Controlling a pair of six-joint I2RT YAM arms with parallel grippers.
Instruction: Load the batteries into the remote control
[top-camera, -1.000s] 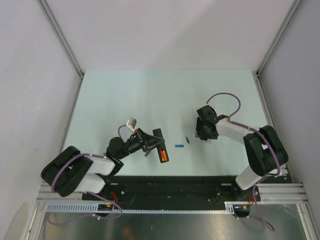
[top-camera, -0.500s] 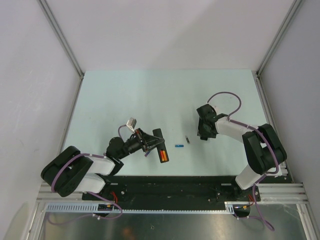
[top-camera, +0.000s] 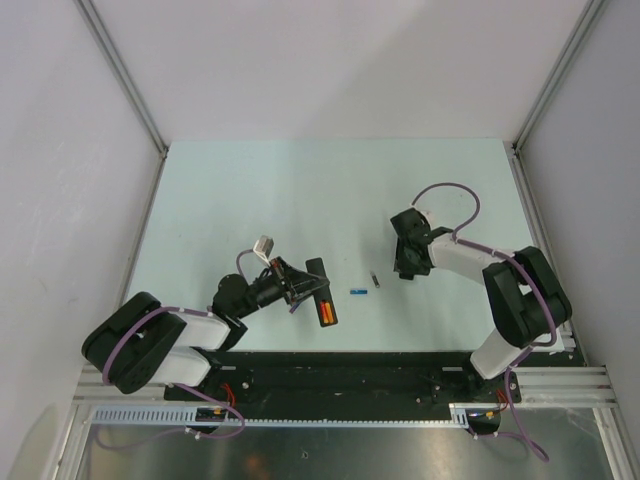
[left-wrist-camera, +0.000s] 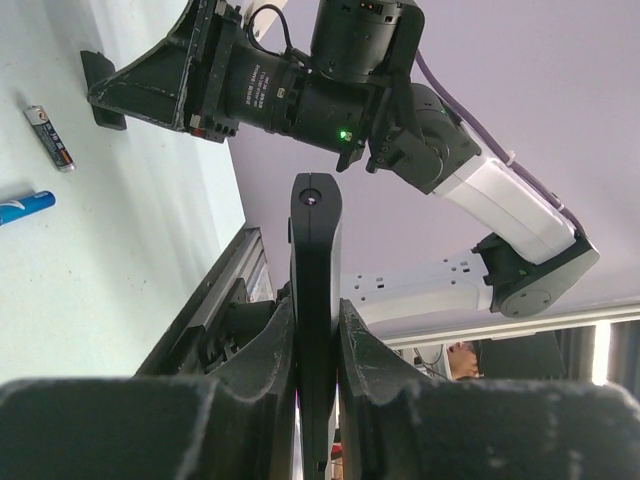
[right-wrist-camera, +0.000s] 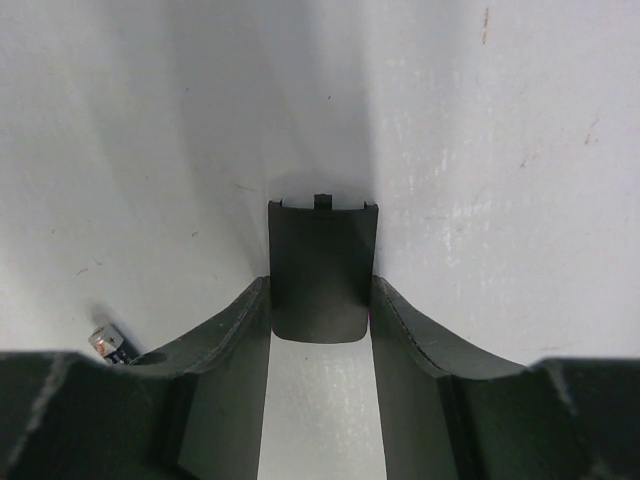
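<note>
Inside the right hand (right-wrist-camera: 320, 296), only wrist view shows a cover (right-wrist-camera: 320, 255)

Blue cyl. (top-camera: 355, 291) nr dark grey cyl. (top-camera: 376, 280), black cover (right-wrist-camera: 320, 275) in right gripper

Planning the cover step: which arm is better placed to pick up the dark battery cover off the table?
Right. The right gripper has the cover pinched between its fingers; the left gripper is clamped on the remote control.
</note>
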